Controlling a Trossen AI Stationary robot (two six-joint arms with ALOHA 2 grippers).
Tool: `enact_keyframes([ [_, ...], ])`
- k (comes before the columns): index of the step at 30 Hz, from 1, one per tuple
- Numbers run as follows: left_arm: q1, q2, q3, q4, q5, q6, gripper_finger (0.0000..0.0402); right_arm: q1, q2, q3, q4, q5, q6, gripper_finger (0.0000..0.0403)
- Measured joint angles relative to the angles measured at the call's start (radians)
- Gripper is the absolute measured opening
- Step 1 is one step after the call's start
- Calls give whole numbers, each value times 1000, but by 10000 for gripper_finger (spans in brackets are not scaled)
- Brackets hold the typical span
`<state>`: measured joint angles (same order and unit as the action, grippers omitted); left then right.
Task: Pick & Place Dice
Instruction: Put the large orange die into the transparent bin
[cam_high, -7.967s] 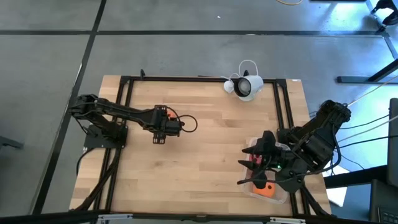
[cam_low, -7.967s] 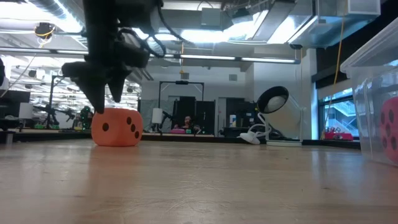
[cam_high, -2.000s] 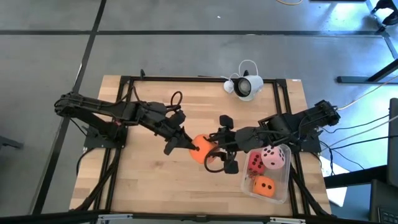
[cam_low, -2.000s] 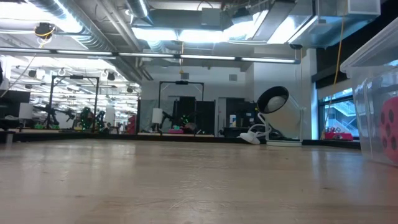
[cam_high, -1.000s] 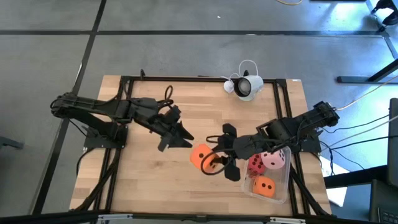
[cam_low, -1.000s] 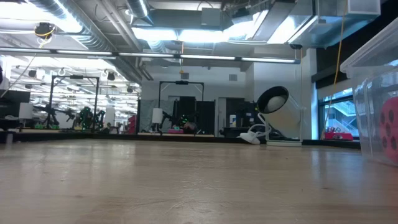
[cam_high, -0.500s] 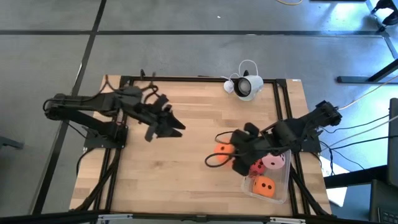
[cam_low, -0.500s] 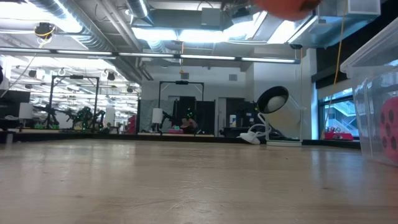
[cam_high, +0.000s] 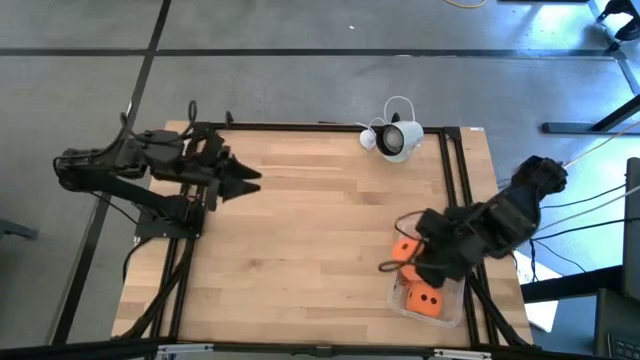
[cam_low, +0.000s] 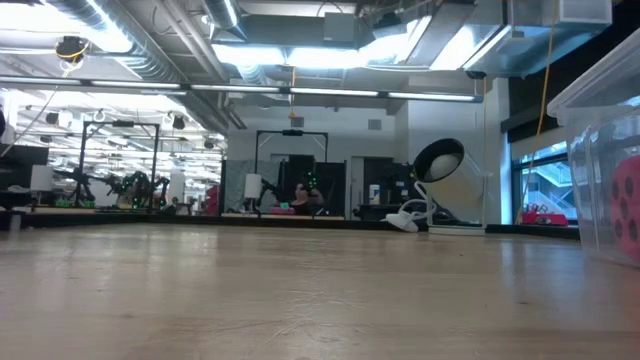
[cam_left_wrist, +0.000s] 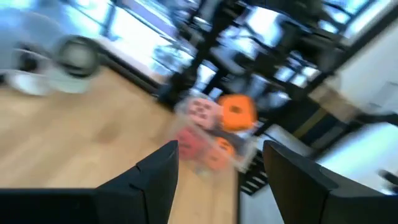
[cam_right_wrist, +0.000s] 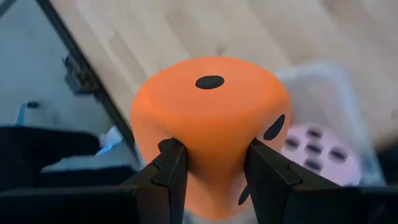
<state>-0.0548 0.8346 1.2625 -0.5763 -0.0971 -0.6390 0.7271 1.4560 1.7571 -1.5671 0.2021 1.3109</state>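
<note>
In the right wrist view an orange die (cam_right_wrist: 211, 118) with dark pips fills the picture, held by my right gripper (cam_right_wrist: 211, 163). Below it a pale pink die (cam_right_wrist: 318, 157) lies in a clear plastic box (cam_right_wrist: 323, 81). From above, my right gripper (cam_high: 412, 262) hangs over that box (cam_high: 452, 310) at the table's near right corner; the held die (cam_high: 404, 250) and a second orange die (cam_high: 426, 298) inside show. The low view shows a red die (cam_low: 628, 205) behind the box wall. My left gripper (cam_high: 246, 181) is open near the table's far left. My right gripper pinches the orange die between its two fingers (cam_right_wrist: 171, 163), on two opposite side faces (cam_right_wrist: 155, 112). The one-pip face (cam_right_wrist: 210, 82) is in view of the wrist camera. The die is lifted clear, above the clear box, with the fingers coming from above.
A white desk lamp (cam_high: 398, 138) with its cord stands at the table's far edge, right of the middle. A black frame (cam_high: 300, 126) runs round the wooden top. The middle of the table (cam_high: 320, 230) is bare wood.
My right gripper has carried the orange die from the table's middle toward the right edge and now holds it over the clear box. My left gripper has drawn back toward the table's far left corner.
</note>
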Motion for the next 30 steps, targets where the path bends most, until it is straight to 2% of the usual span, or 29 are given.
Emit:
enact_keyframes([
  [4, -20, -25, 0, -37, -136, 78, 223, 69, 4, -1, -4, -29, 116, 128],
  [12, -141, 10, -28, 4, -366, 439, 223, 197, 46, -31, -4, -39, 347, 122],
  [17, -220, -40, -232, 242, -498, 493, 223, 224, 76, -51, 1, -41, 409, 122],
  [25, -298, -268, -548, 363, -535, 300, 223, 224, 92, -53, 23, -46, 409, 122],
  [30, -375, -410, -712, 563, -608, 395, 223, 224, 95, -88, 50, -49, 407, 107],
])
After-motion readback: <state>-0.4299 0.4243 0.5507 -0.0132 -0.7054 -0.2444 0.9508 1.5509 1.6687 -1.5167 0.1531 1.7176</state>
